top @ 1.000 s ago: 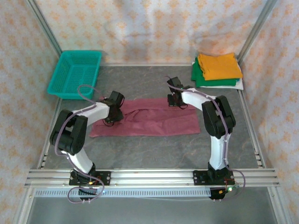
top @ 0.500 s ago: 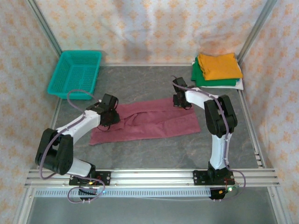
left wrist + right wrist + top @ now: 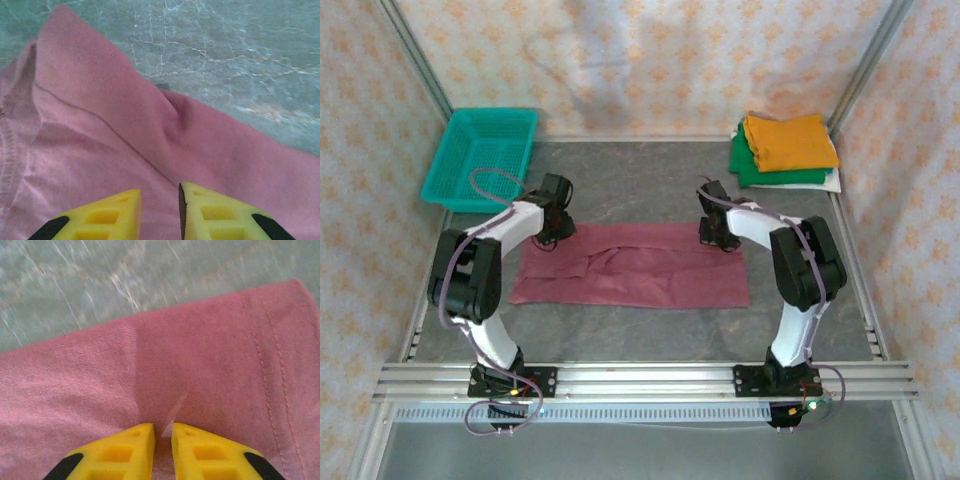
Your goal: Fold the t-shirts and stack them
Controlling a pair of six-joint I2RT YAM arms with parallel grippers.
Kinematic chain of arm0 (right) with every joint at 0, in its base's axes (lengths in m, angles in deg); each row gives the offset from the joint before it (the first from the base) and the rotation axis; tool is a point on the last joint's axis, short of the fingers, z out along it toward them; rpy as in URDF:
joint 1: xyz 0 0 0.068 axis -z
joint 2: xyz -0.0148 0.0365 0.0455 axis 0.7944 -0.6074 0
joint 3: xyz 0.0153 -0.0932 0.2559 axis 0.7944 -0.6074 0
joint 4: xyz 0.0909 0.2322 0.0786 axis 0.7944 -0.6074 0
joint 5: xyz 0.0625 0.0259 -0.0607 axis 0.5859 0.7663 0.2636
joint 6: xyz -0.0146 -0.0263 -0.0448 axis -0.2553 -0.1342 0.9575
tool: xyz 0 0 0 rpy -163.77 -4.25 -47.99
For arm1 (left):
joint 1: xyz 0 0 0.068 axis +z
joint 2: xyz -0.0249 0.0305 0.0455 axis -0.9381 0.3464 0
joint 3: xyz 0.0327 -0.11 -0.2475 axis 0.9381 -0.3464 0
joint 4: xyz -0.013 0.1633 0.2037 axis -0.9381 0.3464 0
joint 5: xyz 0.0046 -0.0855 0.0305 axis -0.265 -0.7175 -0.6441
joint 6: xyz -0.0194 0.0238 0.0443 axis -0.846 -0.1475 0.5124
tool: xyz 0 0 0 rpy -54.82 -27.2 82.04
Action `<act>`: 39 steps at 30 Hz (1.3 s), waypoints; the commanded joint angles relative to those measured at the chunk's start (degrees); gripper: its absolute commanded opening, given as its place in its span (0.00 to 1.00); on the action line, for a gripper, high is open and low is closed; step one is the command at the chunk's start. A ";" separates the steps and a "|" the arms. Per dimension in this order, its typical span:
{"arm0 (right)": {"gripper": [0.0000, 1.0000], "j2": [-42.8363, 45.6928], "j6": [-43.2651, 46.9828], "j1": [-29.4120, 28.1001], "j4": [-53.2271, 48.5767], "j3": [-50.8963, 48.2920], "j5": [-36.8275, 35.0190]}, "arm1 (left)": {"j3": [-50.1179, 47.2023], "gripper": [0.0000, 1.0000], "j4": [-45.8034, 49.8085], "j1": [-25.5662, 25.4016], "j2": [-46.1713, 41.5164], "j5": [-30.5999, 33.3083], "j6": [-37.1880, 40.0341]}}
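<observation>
Folding is the step in hand: the maroon cotton t-shirt (image 3: pixel 630 278) lies in the middle of the grey stone-patterned counter (image 3: pixel 640 190) as a long, low band, doubled along its length, with some wrinkles left of centre. It is well apart from the stack at the far right corner, where a folded orange t-shirt (image 3: pixel 788 140) sits on a folded green one (image 3: pixel 750 172) with a white one (image 3: pixel 832 182) at the bottom. The teal plastic mesh basket (image 3: pixel 485 155) stands at the far left.

Both arms reach to the band's far edge. The left gripper (image 3: pixel 553 228) is at its far left corner and the right gripper (image 3: pixel 717 235) at its far right corner.

In the left wrist view the yellow fingers (image 3: pixel 210 210) stand a little apart just over the maroon cloth, and I cannot tell whether they have any of it nipped. In the right wrist view the fingers (image 3: pixel 200 445) are close together and a pale crease runs into the slit between them — pinched or just let go, I cannot tell.

My reading is that the lengthwise fold is laid. The next move likely calls for a crosswise fold — each corner taken cleanly through both layers and carried over evenly so the band halves without skewing. The wrinkled left part may want smoothing first. After that, the shirt goes onto the orange one.
</observation>
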 commanded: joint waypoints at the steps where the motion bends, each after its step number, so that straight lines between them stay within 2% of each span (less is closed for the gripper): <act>1: 0.25 3.26 -3.10 0.31 -4.67 -2.13 1.58 | 3.92 0.26 1.25 0.09 3.47 2.33 -0.99; 6: 0.34 10.12 -3.15 0.58 -1.61 -1.62 0.61 | 6.22 0.26 -1.43 0.09 7.71 -1.14 -3.78; 10: 0.37 17.80 -3.88 1.29 7.40 -4.66 1.21 | 10.61 0.25 -3.78 -0.33 14.10 -4.02 -4.92; 13: 0.39 22.84 -4.71 1.95 12.58 -7.62 0.11 | 17.76 0.25 -3.21 -1.39 19.40 -5.03 -4.28; 15: 0.40 25.36 -4.64 1.98 15.13 -9.56 -1.30 | 25.42 0.25 -1.82 -2.58 24.16 -5.90 -2.05; 17: 0.41 26.53 -4.40 1.98 16.43 -10.89 -1.76 | 37.16 0.25 0.73 -4.22 30.09 -8.25 1.50; 20: 0.41 25.96 -2.96 2.01 17.59 -11.64 0.35 | 60.38 0.26 8.86 -7.18 40.58 -9.89 8.60; 22: 0.41 24.72 -1.75 2.04 16.49 -10.79 1.96 | 75.53 0.28 15.30 -8.60 46.25 -9.94 10.70; 24: 0.42 23.92 -0.45 2.08 15.47 -10.12 2.70 | 82.07 0.28 17.53 -9.05 47.16 -9.30 10.53; 26: 0.42 22.47 1.57 2.02 14.14 -8.81 3.81 | 78.21 0.28 15.28 -8.75 42.73 -6.78 8.91; 30: 0.42 17.46 5.23 1.97 9.80 -4.36 5.33 | 51.43 0.32 0.39 -7.39 26.00 -5.05 2.78; 33: 0.39 12.46 7.06 1.50 7.75 -0.54 5.84 | 34.09 0.32 -5.49 -7.12 16.09 -1.75 -1.93; 36: 0.29 7.66 8.12 0.49 6.15 3.59 5.88 | 23.96 0.30 -6.90 -6.51 12.28 -0.94 -5.42; 38: 0.20 5.44 8.28 -0.30 5.91 5.77 5.63 | 21.06 0.28 -7.06 -6.02 12.73 -1.67 -6.68; 39: 0.18 4.62 8.39 -0.70 5.93 6.74 5.58 | 20.24 0.26 -6.57 -5.74 13.63 -2.27 -7.49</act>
